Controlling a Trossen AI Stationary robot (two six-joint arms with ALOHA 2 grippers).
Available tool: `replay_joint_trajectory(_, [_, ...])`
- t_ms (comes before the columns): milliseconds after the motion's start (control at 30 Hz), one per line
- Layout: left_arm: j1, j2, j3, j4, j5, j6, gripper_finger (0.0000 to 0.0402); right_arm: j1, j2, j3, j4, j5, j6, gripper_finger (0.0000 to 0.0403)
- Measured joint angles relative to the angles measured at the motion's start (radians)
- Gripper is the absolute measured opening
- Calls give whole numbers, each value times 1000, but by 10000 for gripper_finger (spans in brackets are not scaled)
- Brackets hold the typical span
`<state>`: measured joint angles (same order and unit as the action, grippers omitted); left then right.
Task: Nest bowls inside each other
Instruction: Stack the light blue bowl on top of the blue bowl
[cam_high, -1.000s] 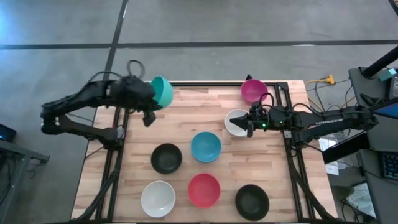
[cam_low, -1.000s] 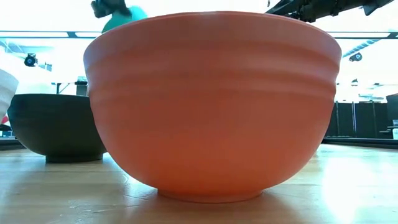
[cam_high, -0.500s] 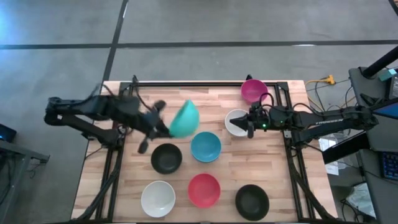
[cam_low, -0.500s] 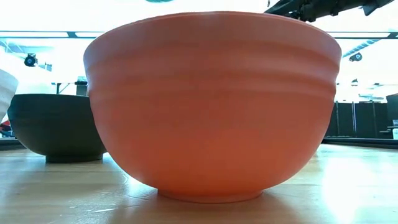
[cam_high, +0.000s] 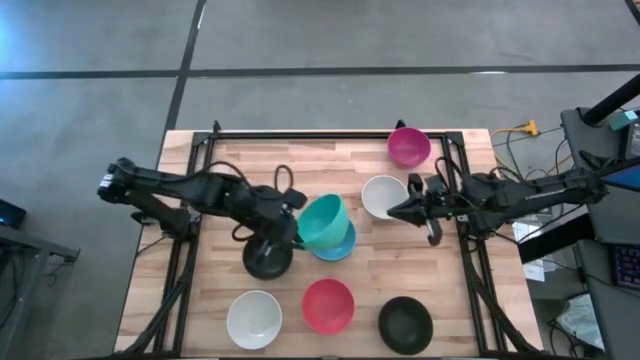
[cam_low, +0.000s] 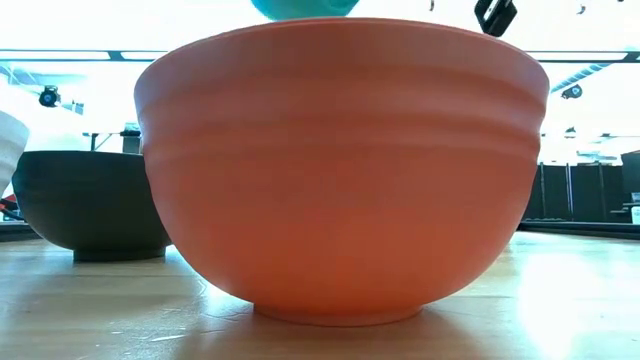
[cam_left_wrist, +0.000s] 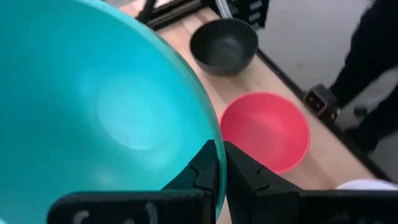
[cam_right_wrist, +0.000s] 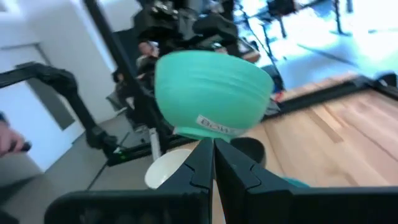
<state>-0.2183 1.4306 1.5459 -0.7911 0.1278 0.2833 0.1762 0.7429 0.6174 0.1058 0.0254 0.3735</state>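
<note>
Left gripper (cam_high: 297, 222) jaws pinch the teal bowl (cam_high: 323, 220) rim above the blue bowl (cam_high: 338, 246); right gripper (cam_high: 394, 211) jaws closed, empty, beside the white bowl (cam_high: 380, 194).

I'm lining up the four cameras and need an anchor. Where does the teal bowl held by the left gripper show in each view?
High view: teal bowl mid-table, over the blue bowl.
Low view: only its underside at the top edge, above the red bowl.
Left wrist view: fills the left half, rim pinched.
Right wrist view: centre, outside showing.
Shared landmark, except in the right wrist view: the red bowl.
</note>
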Motion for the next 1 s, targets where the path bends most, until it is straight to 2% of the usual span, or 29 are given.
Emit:
replay_joint_trajectory(133, [1, 127, 179, -162, -12, 112, 0, 32, -48, 0, -56, 1, -35, 9])
replay_joint_trajectory(300, [15, 284, 378, -375, -59, 263, 0, 56, -83, 0, -228, -3, -82, 9])
replay_joint_trajectory(467, [21, 419, 520, -552, -110, 306, 0, 87, -86, 4, -250, -1, -192, 9])
replay_joint_trajectory(567, [21, 468, 555, -579, -180, 307, 0, 88, -83, 40, -330, 11, -304, 9])
replay_joint_trajectory(700, [21, 514, 554, -574, -240, 303, 0, 88, -79, 119, -521, 118, -385, 9])
replay_joint_trajectory(833, [14, 565, 526, -583, -398, 300, 0, 87, -83, 176, -635, 188, -409, 9])
replay_joint_trajectory(933, [5, 587, 519, -579, -406, 324, 0, 88, -85, 206, -679, 189, -423, 9])
replay_joint_trajectory(1000, [1, 595, 519, -579, -373, 325, 0, 88, -86, 217, -694, 184, -419, 9])
